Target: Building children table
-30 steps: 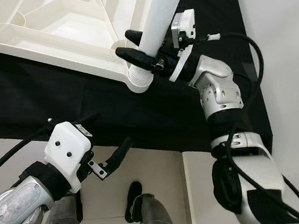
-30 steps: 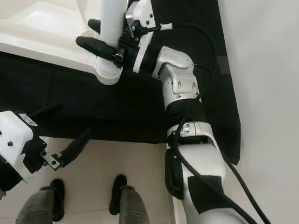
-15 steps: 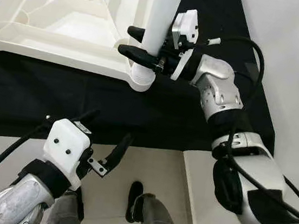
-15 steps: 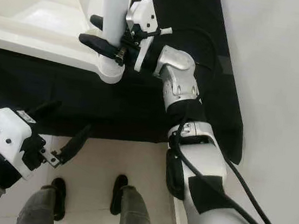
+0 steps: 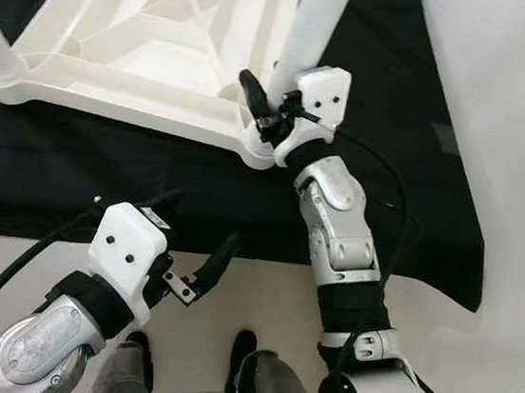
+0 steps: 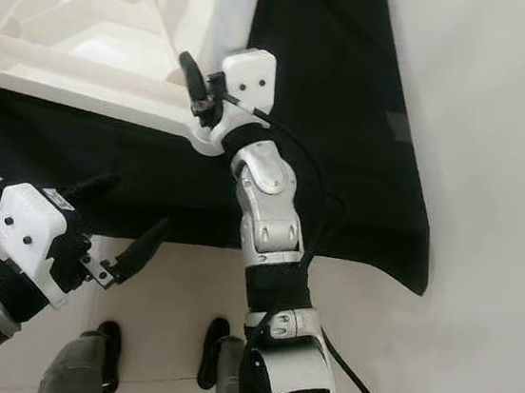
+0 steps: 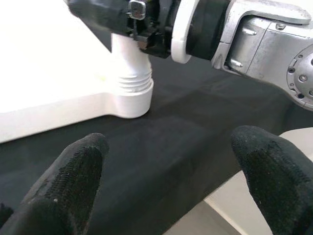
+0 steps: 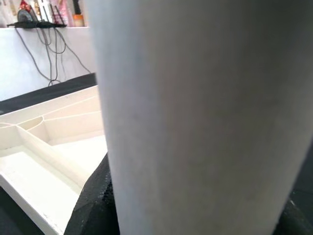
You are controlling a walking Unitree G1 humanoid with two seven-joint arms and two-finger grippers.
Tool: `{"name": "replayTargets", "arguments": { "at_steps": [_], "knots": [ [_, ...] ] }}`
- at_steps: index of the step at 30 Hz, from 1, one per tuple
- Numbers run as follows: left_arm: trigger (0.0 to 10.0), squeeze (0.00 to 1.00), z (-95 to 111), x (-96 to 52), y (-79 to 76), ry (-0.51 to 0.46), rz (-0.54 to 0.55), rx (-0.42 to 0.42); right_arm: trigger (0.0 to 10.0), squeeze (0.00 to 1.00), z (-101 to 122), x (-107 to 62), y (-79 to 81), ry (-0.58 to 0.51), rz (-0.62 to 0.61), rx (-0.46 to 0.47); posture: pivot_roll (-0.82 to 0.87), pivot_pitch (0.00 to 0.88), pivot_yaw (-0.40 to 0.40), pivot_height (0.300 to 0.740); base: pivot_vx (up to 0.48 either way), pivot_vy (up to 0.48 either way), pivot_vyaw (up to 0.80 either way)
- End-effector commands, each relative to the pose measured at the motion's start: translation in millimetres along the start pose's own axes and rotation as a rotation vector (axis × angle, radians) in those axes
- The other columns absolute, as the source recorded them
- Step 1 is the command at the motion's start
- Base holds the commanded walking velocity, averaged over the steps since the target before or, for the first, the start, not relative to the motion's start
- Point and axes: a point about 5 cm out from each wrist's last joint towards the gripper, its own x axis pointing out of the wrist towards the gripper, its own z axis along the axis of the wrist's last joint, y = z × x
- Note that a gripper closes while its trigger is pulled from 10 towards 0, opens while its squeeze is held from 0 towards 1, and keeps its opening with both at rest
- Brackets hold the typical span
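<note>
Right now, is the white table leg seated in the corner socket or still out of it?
In. The table leg stands upright in the corner socket of the upturned tabletop, with the right gripper clamped low around it.

White tabletop (image 6: 81, 35) lies upside down on black cloth (image 6: 348, 121), ribs up. White leg (image 6: 232, 6) stands upright in its near right corner socket. Right gripper (image 6: 199, 88) clamps the leg base just above the socket, one black finger visible on the leg's left side. Left gripper (image 6: 115, 226) hangs near left over the cloth's near edge and pale floor (image 6: 438, 324), fingers spread, holding nothing. A person's feet visible at the near edge.
</note>
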Motion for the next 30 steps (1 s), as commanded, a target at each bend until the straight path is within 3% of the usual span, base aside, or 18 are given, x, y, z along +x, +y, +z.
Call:
{"name": "replayTargets", "arguments": {
  "at_steps": [1, 2, 5, 6, 8, 9, 10, 11, 12, 20, 29, 30],
  "knots": [
    [10.0, 0.00, -3, -2.0, -1.7, 0.007, -0.006, -0.011, 7.5, 0.00, -44, -12.9, 0.0, 0.218, -0.014, 0.041, 0.11, 0.369, -0.139, 0.740, 0.000, 0.000, 0.00],
    [10.0, 0.00, -3, -2.3, -1.1, 0.007, -0.004, -0.009, 10.0, 0.65, -41, -11.8, 0.2, 0.211, 0.014, 0.043, 0.11, 0.370, -0.138, 0.740, 0.000, 0.000, 0.00],
    [10.0, 0.00, -2, -2.3, -0.8, 0.007, -0.004, -0.008, 10.0, 0.65, -38, -11.4, 1.1, 0.200, 0.033, 0.044, 0.11, 0.371, -0.138, 0.740, 0.000, 0.000, 0.00],
    [10.0, 0.00, -2, -1.8, -1.4, 0.006, -0.007, -0.009, 10.0, 1.00, -33, -9.5, 2.8, 0.172, 0.079, 0.063, 0.11, 0.372, -0.138, 0.740, 0.000, 0.000, 0.00],
    [10.0, 0.00, -2, -1.2, -1.9, 0.005, -0.010, -0.011, 10.0, 1.00, -25, -7.7, 5.6, 0.135, 0.135, 0.072, 0.11, 0.372, -0.138, 0.740, 0.000, 0.000, 0.00],
    [10.0, 0.00, -2, -0.7, -2.2, 0.004, -0.012, -0.011, 10.0, 1.00, -14, -4.1, 8.5, 0.078, 0.238, 0.084, 0.11, 0.373, -0.139, 0.740, 0.000, 0.000, 0.00],
    [10.0, 0.00, -2, -0.4, -2.0, 0.003, -0.013, -0.013, 10.0, 0.38, -4, -0.5, 9.9, 0.037, 0.346, 0.074, 0.11, 0.373, -0.138, 0.740, 0.000, 0.000, 0.00],
    [10.0, 0.00, -2, -0.4, -2.0, 0.003, -0.013, -0.013, 10.0, 0.38, -4, -0.5, 9.9, 0.037, 0.346, 0.074, 0.11, 0.373, -0.138, 0.740, 0.000, 0.000, 0.00],
    [10.0, 0.00, -2, -0.2, -2.1, 0.002, -0.012, -0.014, 10.0, 0.00, 8, 4.1, 9.2, -0.004, 0.510, 0.026, 0.12, 0.370, -0.138, 0.740, 0.000, 0.000, 0.00],
    [10.0, 0.00, -2, -0.6, -3.5, -0.001, -0.007, -0.010, 10.0, 0.00, 29, 15.8, -11.5, -0.017, 0.745, -0.047, 0.14, 0.365, -0.153, 0.740, 0.000, 0.000, 0.00],
    [10.0, 0.00, -2, -2.3, -7.1, 0.003, -0.007, -0.012, 10.0, 0.00, 33, 22.3, -14.9, 0.039, 0.900, -0.050, 0.16, 0.359, -0.162, 0.740, 0.000, 0.000, 0.00],
    [10.0, 0.00, -2, -2.9, -7.3, 0.004, -0.006, -0.012, 5.7, 0.00, 32, 23.8, -14.4, 0.051, 0.928, -0.058, 0.17, 0.360, -0.163, 0.740, 0.000, 0.000, 0.00]
  ]
}}
